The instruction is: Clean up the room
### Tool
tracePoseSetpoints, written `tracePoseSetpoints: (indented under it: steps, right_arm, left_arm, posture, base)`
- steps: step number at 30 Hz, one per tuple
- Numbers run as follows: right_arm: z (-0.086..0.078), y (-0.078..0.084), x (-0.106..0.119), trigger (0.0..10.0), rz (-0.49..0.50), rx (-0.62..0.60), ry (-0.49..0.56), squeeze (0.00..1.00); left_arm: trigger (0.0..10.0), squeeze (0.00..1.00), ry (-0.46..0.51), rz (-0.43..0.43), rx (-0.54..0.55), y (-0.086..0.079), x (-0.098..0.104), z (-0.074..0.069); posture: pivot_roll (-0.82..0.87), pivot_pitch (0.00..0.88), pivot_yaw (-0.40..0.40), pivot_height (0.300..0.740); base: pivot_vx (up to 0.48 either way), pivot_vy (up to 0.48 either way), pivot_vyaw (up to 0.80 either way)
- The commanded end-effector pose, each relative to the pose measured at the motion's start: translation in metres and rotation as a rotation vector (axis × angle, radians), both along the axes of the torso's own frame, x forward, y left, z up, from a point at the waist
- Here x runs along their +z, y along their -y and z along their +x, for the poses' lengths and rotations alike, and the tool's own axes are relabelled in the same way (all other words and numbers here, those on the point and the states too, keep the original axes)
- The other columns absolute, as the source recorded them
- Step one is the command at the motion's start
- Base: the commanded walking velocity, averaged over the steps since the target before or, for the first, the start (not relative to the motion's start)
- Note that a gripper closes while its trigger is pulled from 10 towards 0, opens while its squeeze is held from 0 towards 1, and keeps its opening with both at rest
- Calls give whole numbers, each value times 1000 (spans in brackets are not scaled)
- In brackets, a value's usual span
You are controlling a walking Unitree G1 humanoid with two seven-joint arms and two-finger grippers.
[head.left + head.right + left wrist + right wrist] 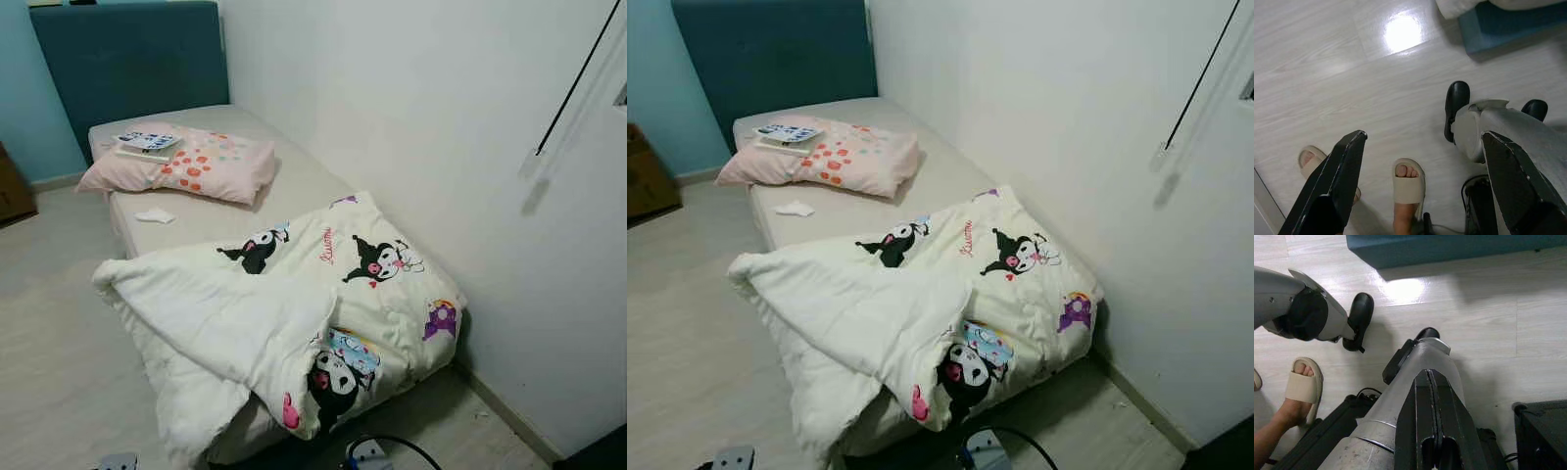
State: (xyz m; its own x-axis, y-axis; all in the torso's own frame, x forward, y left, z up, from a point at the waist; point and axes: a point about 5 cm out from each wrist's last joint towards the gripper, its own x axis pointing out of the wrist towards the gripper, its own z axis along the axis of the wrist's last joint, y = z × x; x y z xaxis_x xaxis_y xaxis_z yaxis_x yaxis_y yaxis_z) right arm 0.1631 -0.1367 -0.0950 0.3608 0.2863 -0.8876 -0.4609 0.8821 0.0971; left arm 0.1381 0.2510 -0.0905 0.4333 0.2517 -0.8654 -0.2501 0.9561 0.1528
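Observation:
A narrow bed [304, 181] with a blue headboard [127, 59] runs along the white wall. A white duvet [274, 313] printed with cartoon figures lies crumpled over the near end and hangs off the near corner. At the head end a pink dotted pillow [196, 162] carries a couple of books [147, 142]. A small white crumpled scrap [154, 215] rests on the bare mattress. My left gripper [1422, 136] hangs open, pointing at the floor. My right gripper [1430, 377] hangs shut and holds nothing, above my own leg.
A person's feet in beige slippers [1408, 183] stand close behind me on the pale wood floor [49, 323]. A brown cardboard box [12, 186] sits at the far left. A cable and a small white device [367, 452] on my own arm show in front of the bed's foot. A black case [1542, 435] stands near my right leg.

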Motion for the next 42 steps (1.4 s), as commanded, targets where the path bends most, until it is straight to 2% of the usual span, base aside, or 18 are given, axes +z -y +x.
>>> tracePoseSetpoints:
  steps: [1,6,34,42]
  right_arm:
    - [-2,0,-1,10000,9,-13,-4,0]
    - [-4,1,-1,10000,4,35,0,0]
    - [-5,0,-1,10000,12,50,9,0]
    - [1,-7,1,10000,11,31,19,0]
  left_arm:
    - [10000,0,-7,13,-2,-3,0,-3]
    - [10000,0,-6,-3,13,-2,-1,-4]
    - [10000,0,-8,-13,-2,0,-1,-4]
    - [10000,0,-10,-10,-26,3,-2,-4]
  posture:
    - [-71,0,-48,740]
    - [-71,0,-48,740]
    - [-66,0,-51,740]
    - [-66,0,-53,740]
  base:
    - [326,0,0]
    - [130,0,480]
    - [0,0,642]
    - [112,0,0]
